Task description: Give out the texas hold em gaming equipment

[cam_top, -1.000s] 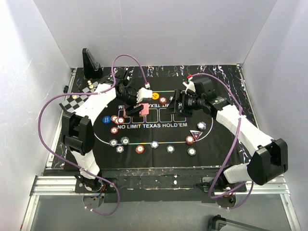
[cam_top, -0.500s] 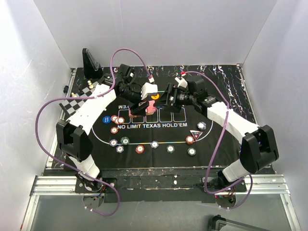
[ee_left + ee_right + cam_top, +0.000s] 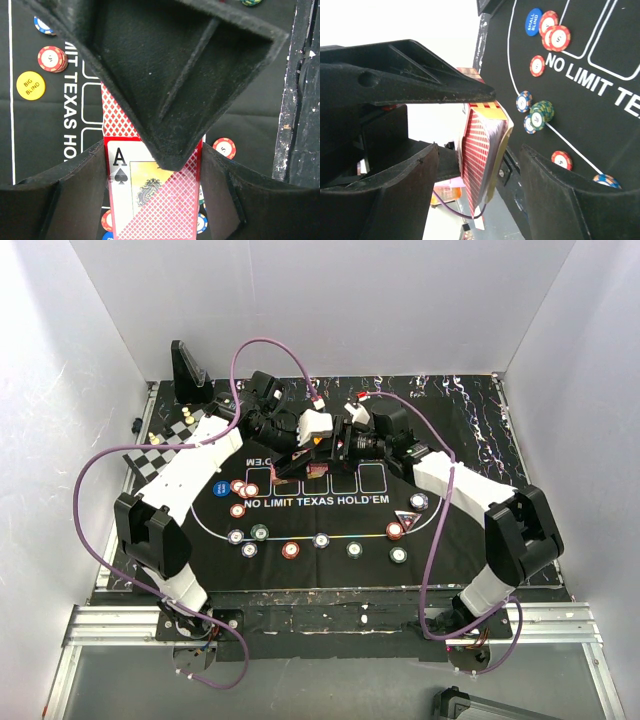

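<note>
My left gripper (image 3: 292,466) is shut on a deck of red-patterned-back playing cards (image 3: 303,469) in a clear case, held above the middle of the black Texas Hold'em mat (image 3: 440,540). In the left wrist view the deck (image 3: 155,205) shows an ace of spades between my fingers (image 3: 80,175). My right gripper (image 3: 326,452) is open, its jaws on either side of the deck (image 3: 479,160) without touching it. Poker chips lie along the mat's line (image 3: 291,549), with red ones (image 3: 243,487) at the left. A yellow "Big Blind" button (image 3: 31,85) and a dark triangular marker (image 3: 405,518) lie on the mat.
A small black-and-white chessboard (image 3: 150,452) lies at the left edge. A black stand (image 3: 188,370) is at the back left. A blue "Small Blind" disc (image 3: 219,489) sits by the red chips. White walls enclose three sides. Purple cables loop over both arms.
My right gripper has swung left across the mat to the deck. My left gripper has moved the deck a little right, towards it.
</note>
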